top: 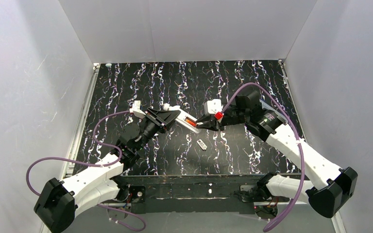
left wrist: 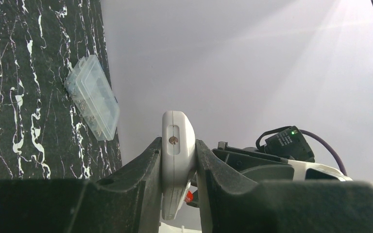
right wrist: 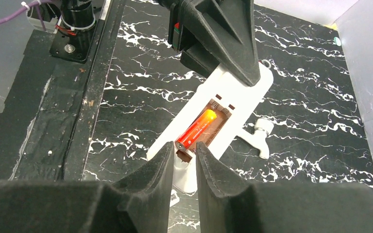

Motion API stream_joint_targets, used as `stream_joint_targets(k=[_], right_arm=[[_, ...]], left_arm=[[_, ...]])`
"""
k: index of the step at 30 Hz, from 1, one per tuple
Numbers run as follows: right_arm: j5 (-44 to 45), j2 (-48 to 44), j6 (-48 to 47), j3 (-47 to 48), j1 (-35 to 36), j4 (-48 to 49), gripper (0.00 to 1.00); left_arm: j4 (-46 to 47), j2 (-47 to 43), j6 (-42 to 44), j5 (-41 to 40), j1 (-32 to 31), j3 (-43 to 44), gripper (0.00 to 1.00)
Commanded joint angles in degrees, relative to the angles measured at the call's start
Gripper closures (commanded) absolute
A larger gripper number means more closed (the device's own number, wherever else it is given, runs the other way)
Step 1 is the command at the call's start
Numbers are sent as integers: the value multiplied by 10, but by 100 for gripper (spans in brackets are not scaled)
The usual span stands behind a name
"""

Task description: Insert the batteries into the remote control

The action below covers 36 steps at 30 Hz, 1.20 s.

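Observation:
My left gripper (top: 174,115) is shut on the white remote control (top: 184,120) and holds it above the table with its battery bay facing up. In the left wrist view the remote (left wrist: 177,145) stands edge-on, clamped between my fingers. One red-orange battery (right wrist: 196,128) lies in the open bay of the remote (right wrist: 245,92), and the slot beside it shows bare brown. My right gripper (right wrist: 182,151) has its jaws a narrow gap apart right at the battery's near end, with nothing between them. It also shows in the top view (top: 203,123). I see no other battery.
A small flat whitish cover plate (top: 202,144) lies on the black marbled table (top: 252,82) below the remote. A clear plastic box (left wrist: 92,97) lies near the right wall. A small white T-shaped piece (right wrist: 260,136) lies beside the remote. White walls enclose the table.

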Motion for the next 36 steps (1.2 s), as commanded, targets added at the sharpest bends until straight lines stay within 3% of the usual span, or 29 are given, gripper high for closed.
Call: stream_joint_targets(k=[1, 36], right_arm=[[-25, 5, -9, 16, -2, -1, 71], [-2, 19, -4, 14, -1, 13, 78]], left_arm=[[47, -13, 4, 4, -1, 27, 100], [57, -5, 3, 4, -1, 27, 100]])
